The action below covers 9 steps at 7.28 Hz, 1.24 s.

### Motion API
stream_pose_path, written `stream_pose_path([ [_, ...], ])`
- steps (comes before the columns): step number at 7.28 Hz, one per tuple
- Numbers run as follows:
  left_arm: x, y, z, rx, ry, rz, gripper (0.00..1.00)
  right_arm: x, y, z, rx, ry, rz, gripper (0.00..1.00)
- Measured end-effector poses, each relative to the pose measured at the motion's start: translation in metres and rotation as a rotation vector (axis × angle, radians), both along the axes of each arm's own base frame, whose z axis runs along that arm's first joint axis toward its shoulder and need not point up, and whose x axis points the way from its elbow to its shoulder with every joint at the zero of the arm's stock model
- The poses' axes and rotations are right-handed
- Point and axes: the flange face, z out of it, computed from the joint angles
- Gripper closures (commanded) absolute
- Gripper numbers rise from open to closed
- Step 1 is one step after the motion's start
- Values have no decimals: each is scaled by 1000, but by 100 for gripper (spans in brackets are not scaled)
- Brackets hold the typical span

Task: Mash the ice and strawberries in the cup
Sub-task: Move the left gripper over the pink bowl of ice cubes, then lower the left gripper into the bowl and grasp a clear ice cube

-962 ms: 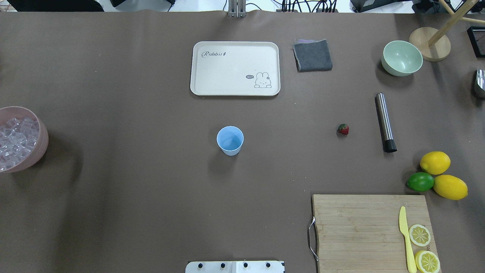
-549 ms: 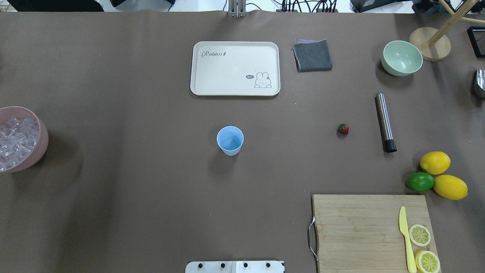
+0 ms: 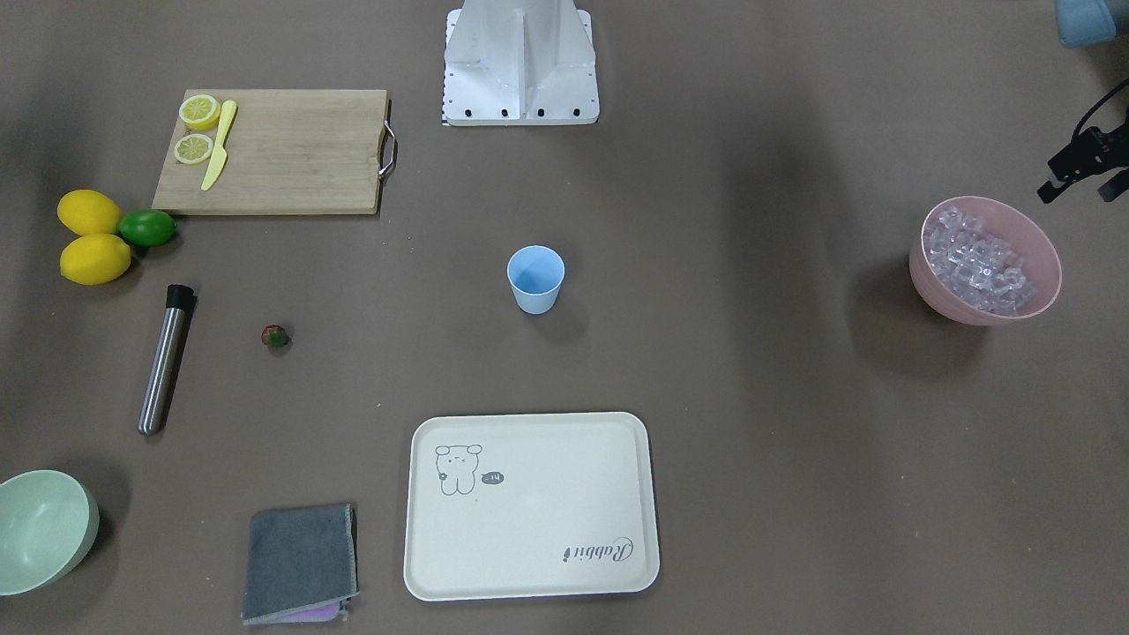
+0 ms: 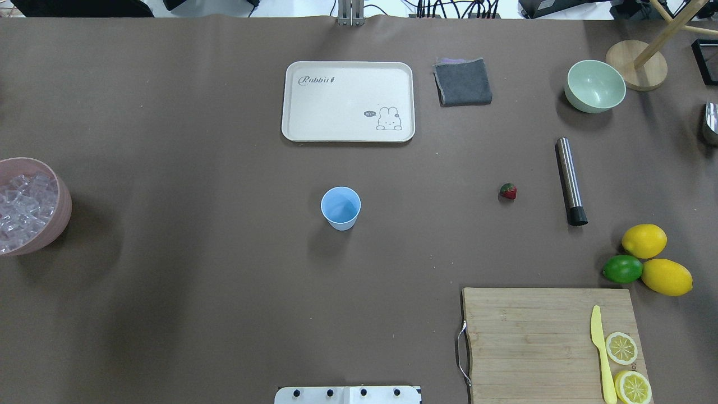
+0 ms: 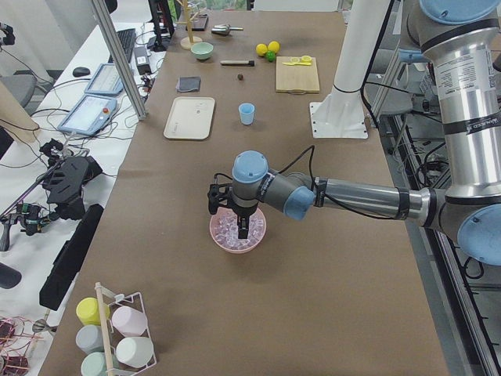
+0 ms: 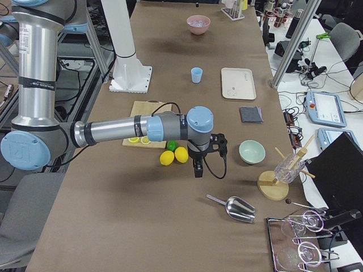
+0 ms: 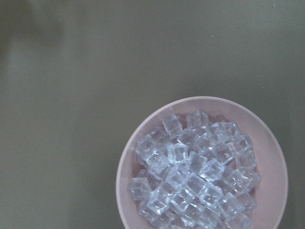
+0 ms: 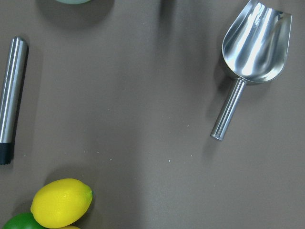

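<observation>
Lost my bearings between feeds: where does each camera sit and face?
Front-facing: across the table, looking down toward the robot's base; left end effector at right edge.
Overhead: behind the robot, looking forward over the cup; only the base shows.
Exterior left: table's left end; left arm above the pink bowl.
Exterior right: opposite end; right arm near the lemons.
Left wrist: straight down on ice; no body.
Right wrist: straight down on scoop; no body.
Shared: front-facing and overhead both show the cup, mirrored.

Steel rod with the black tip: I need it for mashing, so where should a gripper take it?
Probably grip the steel rod mid-shaft from above, fingers across its narrow width: it lies flat on the table, black tip toward the robot.
</observation>
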Motion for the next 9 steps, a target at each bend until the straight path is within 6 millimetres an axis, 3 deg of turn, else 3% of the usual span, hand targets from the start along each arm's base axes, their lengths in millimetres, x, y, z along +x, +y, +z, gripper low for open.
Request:
stream_pose_path([
  [3,50,8,5,-82,-28,-58,4,-1,0,0,4,1,-3,0],
  [7,78,27,28,-182,-32,-64,7,-1,-1,-4,13,2,-4,0],
  [9,95,34,32,-195,-40,-29,19,0,0,-5,15,2,-4,0],
])
